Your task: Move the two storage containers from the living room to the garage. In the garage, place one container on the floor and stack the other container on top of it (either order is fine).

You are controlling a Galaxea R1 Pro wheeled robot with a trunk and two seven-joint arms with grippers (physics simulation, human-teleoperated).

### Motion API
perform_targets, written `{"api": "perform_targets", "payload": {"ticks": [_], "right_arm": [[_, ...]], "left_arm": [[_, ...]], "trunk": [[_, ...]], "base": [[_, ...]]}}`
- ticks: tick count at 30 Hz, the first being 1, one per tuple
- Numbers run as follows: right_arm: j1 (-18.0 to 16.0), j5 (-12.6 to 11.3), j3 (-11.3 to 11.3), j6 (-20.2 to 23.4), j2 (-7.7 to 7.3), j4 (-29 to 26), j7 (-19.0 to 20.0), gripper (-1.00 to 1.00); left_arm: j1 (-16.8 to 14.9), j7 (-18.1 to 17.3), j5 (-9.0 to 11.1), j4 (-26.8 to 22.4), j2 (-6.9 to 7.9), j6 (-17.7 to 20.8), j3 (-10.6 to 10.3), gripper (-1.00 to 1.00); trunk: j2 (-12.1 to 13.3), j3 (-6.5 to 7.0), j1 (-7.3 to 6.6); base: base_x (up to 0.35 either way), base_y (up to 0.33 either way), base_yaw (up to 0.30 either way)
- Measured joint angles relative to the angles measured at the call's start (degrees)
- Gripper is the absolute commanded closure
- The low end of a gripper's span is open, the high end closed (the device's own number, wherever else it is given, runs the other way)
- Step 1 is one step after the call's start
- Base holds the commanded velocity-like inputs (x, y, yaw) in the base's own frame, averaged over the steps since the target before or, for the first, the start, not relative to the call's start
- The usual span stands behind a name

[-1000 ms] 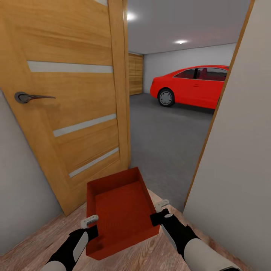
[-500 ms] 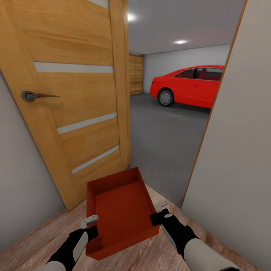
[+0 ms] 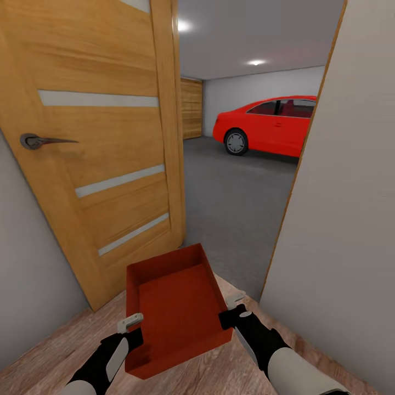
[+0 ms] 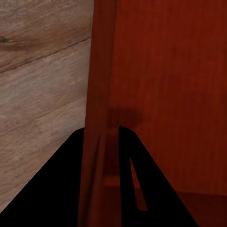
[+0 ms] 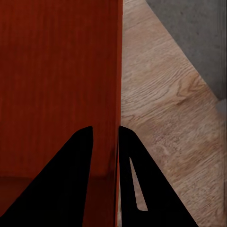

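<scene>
Storage container (image 3: 174,310) – bare inside, left pincer (image 3: 131,325), right pincer (image 3: 231,310) pinching its walls

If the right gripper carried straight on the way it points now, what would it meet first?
Nothing new: the right gripper is already clamped on the side wall of the storage container, which runs on between its jaws. Beyond that lies the wood-plank floor, though depth is hard to judge.

Light wood-plank floor (image 3: 60,351) underfoot, grey concrete garage floor (image 3: 230,208) beyond, red car (image 3: 269,126) parked on it
</scene>
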Motion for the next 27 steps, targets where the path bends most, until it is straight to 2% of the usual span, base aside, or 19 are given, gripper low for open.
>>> {"api": "perform_targets", "payload": {"ticks": [7, 18, 27], "right_arm": [[-0.01, 0.02, 0.00, -0.01, 0.04, 0.02, -0.03, 1.00], [-0.01, 0.21, -0.08, -0.02, 0.08, -0.06, -0.02, 1.00], [-0.01, 0.31, -0.15, -0.01, 0.12, -0.12, -0.02, 1.00]], "left_arm": [[0.01, 0.01, 0.08, -0.03, 0.04, 0.02, -0.04, 1.00], [0.02, 0.01, 0.21, -0.03, 0.07, -0.06, -0.09, 1.00], [0.02, -0.02, 0.32, -0.04, 0.13, -0.10, -0.18, 1.00]], "trunk": [[0.00, 0.14, -0.01], [0.00, 0.15, -0.02], [0.00, 0.15, 0.00]], "base": [[0.033, 0.025, -0.092], [0.217, 0.175, -0.002], [0.026, 0.015, 0.000]]}}
